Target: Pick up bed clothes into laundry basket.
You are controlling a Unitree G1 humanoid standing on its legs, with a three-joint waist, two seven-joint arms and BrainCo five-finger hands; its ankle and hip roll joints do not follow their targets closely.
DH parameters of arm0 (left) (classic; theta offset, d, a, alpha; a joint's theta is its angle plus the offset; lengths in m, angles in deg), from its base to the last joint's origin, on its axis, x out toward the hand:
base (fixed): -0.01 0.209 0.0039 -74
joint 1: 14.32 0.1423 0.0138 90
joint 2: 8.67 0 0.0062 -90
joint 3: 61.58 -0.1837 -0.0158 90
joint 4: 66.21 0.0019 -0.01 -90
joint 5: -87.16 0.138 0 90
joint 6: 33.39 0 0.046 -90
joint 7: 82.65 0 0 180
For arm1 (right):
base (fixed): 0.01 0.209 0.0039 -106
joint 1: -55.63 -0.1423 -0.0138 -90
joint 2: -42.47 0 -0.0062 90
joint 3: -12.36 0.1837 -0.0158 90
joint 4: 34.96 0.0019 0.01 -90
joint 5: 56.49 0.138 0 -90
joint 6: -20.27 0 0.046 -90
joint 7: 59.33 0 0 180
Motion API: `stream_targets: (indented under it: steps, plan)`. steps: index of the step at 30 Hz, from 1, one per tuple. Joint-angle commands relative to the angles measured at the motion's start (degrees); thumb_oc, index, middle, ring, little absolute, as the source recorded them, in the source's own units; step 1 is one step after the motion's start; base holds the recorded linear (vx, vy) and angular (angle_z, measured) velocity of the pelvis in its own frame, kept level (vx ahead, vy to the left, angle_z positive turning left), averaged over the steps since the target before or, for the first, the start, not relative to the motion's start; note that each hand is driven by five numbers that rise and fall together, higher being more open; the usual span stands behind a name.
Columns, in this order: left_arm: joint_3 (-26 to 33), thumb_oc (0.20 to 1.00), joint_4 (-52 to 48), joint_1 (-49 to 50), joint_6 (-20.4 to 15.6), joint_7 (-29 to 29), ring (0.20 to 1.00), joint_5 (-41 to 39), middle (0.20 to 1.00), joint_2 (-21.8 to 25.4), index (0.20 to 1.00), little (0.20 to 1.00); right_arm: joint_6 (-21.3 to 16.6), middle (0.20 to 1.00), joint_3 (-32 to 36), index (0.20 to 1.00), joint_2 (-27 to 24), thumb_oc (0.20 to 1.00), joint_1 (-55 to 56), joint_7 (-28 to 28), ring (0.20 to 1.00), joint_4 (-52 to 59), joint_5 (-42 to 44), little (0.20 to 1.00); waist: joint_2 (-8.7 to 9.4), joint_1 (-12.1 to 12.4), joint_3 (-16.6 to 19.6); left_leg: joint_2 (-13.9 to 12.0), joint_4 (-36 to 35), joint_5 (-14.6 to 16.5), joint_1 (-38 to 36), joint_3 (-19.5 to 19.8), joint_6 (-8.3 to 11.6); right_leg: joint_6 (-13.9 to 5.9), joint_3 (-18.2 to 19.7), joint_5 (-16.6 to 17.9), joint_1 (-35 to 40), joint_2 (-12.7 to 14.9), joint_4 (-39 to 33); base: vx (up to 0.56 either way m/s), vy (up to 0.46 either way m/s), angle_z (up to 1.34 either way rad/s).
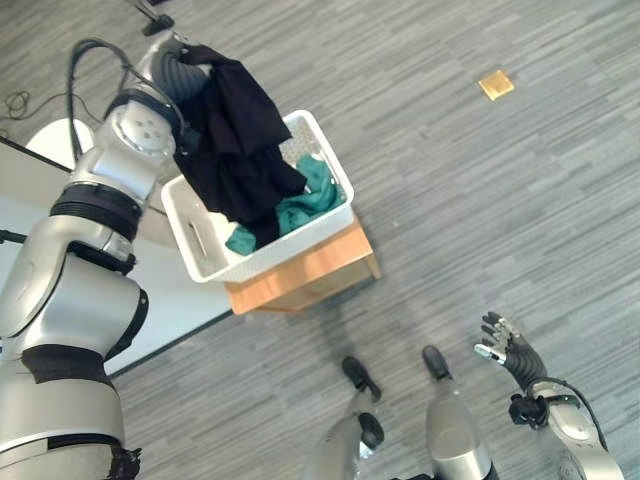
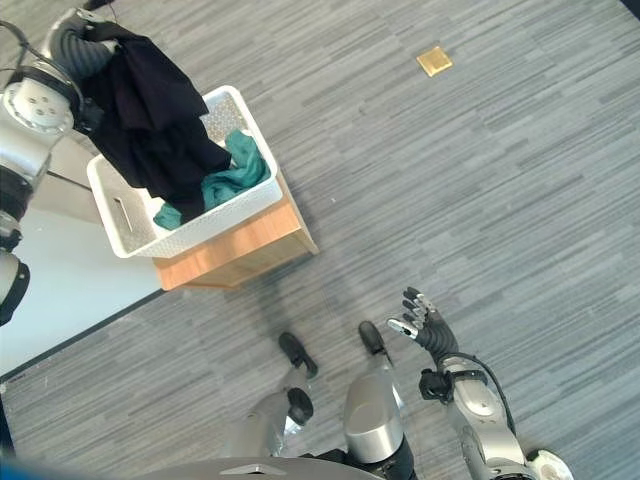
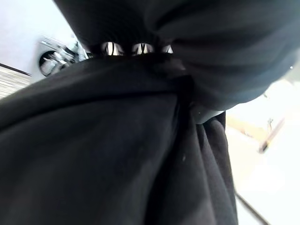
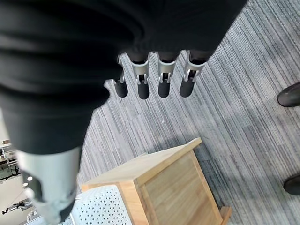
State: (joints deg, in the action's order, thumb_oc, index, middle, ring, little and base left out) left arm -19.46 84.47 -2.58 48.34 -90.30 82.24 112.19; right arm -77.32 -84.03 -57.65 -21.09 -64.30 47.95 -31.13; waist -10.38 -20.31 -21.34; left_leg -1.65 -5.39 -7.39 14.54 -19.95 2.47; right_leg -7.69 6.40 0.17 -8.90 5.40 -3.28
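Since the left hand is bunched up in the black garment, with its fingers curled into the cloth as far as the left wrist view lets me judge, the step in hand looks like the drop into the white laundry basket. The garment hangs from that hand right above the basket, its lower end already trailing inside, next to a teal piece of clothing lying in the basket's near corner.

To do this well, I'd say lower the hand toward the middle of the basket before letting go, so the loose folds land inside and don't drape over the rim. A slow release matters too, since cloth can snag on fingertips.

The basket sits on a small wooden stand, with a white surface just beside it on the left. Well off to the right of the basket, a small tan square lies on the grey floor. The right hand hangs idle well away from the basket, fingers relaxed, holding nothing.

Writing or labels: none I can read anywhere.
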Motion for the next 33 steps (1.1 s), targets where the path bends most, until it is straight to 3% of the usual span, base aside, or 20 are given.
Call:
stream_targets:
  steps: [1, 3, 4, 5, 14, 15, 16, 22, 26, 27, 32, 33]
  plan:
    - [3.27, 0.2, 5.57, -6.3, -0.16, -3.7, 0.2, 6.08, 0.2, 1.33, 0.2, 0.2, -3.3, 1.0, 0.77, 1.0, -0.5, 1.0, 1.97, -0.62, 1.0, 3.89, 2.45, 1.0, 1.91, 0.72, 0.53, -3.58, 0.39, 3.06, -6.71, -1.08, 3.29, -1.89, -2.75, 5.51, -5.25, 0.38, -1.18, 0.0, -0.017, -0.04]
    - [-0.08, 0.2, 7.91, -7.34, 2.43, -5.22, 0.2, 14.22, 0.2, -0.22, 0.2, 0.2, -3.46, 1.0, 0.01, 1.0, -1.22, 1.0, 2.16, -0.11, 1.0, 4.58, 2.57, 1.0, 2.36, 0.25, 0.05, -3.64, 0.39, 2.98, -6.37, -1.17, 3.3, -1.8, -2.38, 5.57, -5.87, 0.15, -1.04, 0.0, 0.0, 0.0]
    - [-0.14, 0.2, 7.95, -7.4, 2.44, -5.23, 0.2, 14.24, 0.2, -0.26, 0.2, 0.2, -3.45, 1.0, 0.02, 1.0, -1.17, 1.0, 2.16, -0.1, 1.0, 4.58, 2.57, 1.0, 2.39, 0.3, 0.06, -3.64, 0.39, 2.98, -6.36, -1.18, 3.3, -1.81, -2.36, 5.57, -5.89, 0.15, -1.03, -0.01, -0.025, -0.04]
    - [-0.66, 0.2, 10.16, -7.75, 4.86, -6.29, 0.2, 18.99, 0.2, -2.12, 0.2, 0.2, -3.63, 1.0, -0.4, 1.0, -1.96, 1.0, 2.62, 0.14, 1.0, 6.08, 3.14, 1.0, 2.98, -0.18, -0.47, -3.92, 0.39, 2.79, -5.62, -1.41, 3.37, -1.74, -2.24, 5.7, -6.82, -0.11, -0.92, -0.01, -0.02, -0.05]
    - [-2.01, 0.2, 12.79, -7.13, 7.06, -4.39, 0.2, 26.81, 0.2, -3.47, 0.2, 0.2, -3.7, 1.0, -0.73, 1.0, -2.67, 1.0, 2.87, -0.08, 1.0, 7.38, 1.32, 1.0, 4.32, -0.32, -0.45, -4.66, 0.39, 3.02, -6.05, -3.26, 3.58, -1.91, -1.01, 5.93, -7.38, -1.11, -1.04, 0.01, -0.014, -0.09]
    - [-1.99, 0.3, 12.79, -7.12, 7.06, -4.39, 0.3, 26.81, 0.3, -3.48, 0.3, 0.3, -3.69, 1.0, -0.72, 1.0, -2.68, 1.0, 2.89, -0.08, 1.0, 7.39, 1.31, 1.0, 4.31, -0.31, -0.45, -4.67, 0.39, 3.03, -6.06, -3.28, 3.59, -1.91, -0.99, 5.93, -7.37, -1.11, -1.04, 0.01, 0.006, -0.16]
    - [-1.42, 1.0, 13.29, -7.16, 7.39, -3.32, 1.0, 26.39, 1.0, -3.92, 1.0, 1.0, -3.56, 1.0, -0.67, 1.0, -2.83, 1.0, 2.73, -0.23, 1.0, 7.05, 0.76, 1.0, 4.13, -0.2, -0.23, -4.61, 0.39, 3.19, -6.48, -3.35, 3.53, -1.85, -0.94, 5.8, -7.09, -1.14, -1.04, 0.01, 0.013, -0.14]
    - [-0.89, 1.0, 10.29, -7.77, 6.27, -3.07, 1.0, 24.47, 1.0, -5.89, 1.0, 1.0, -2.95, 1.0, -0.67, 1.0, -2.78, 1.0, 1.92, -0.58, 1.0, 6.49, -0.28, 1.0, 3.21, 0.21, 1.18, -4.28, 0.39, 3.7, -7.74, -2.52, 3.2, -1.78, -1.7, 5.26, -5.57, -0.63, -0.98, 0.0, 0.003, -0.01]
    - [-3.8, 1.0, 6.41, -9.26, 4.77, -1.9, 1.0, 25.64, 1.0, -6.69, 1.0, 1.0, -2.63, 1.0, -0.32, 1.0, -3.16, 1.0, 0.95, -0.32, 1.0, 5.88, -1.61, 1.0, 2.67, 0.89, 2.19, -3.62, 0.39, 4.15, -8.53, -0.7, 2.8, -1.86, -3.26, 4.94, -3.69, 0.11, -0.96, -0.02, 0.008, 0.12]
    - [-4.69, 1.0, -2.37, -8.22, 3.11, -3.66, 1.0, 26.95, 1.0, -5.97, 1.0, 1.0, -2.75, 1.0, -0.44, 1.0, -3.26, 1.0, -0.12, 0.3, 1.0, 5.41, -1.77, 1.0, 2.5, 1.66, 2.42, -3.4, 0.39, 4.38, -8.67, -0.14, 2.64, -1.96, -3.89, 4.89, -3.04, 0.55, -0.89, -0.02, 0.014, 0.26]
    - [-1.51, 1.0, -16.19, -1.39, 0.81, -3.15, 1.0, 24.65, 1.0, -1.97, 1.0, 1.0, -3.31, 1.0, 0.43, 1.0, -3.14, 1.0, -0.93, 1.38, 1.0, 4.7, -3.21, 1.0, 2.29, 3.35, 3.12, -2.88, 0.39, 4.83, -9.24, 0.83, 2.34, -2.12, -5.08, 4.61, -1.71, 1.21, -1.01, -0.02, 0.019, 0.18]
    - [2.67, 1.0, -27.04, 6.27, -1.04, -2.06, 1.0, 22.1, 1.0, 0.92, 1.0, 1.0, -3.54, 1.0, 1.74, 1.0, -2.81, 1.0, -0.64, 1.62, 1.0, 4.75, -5.23, 1.0, 2.51, 5.18, 3.71, -2.66, 0.39, 5.11, -9.75, 1.34, 2.14, -2.23, -5.71, 4.54, -0.96, 1.62, -1.09, -0.03, 0.011, 0.14]
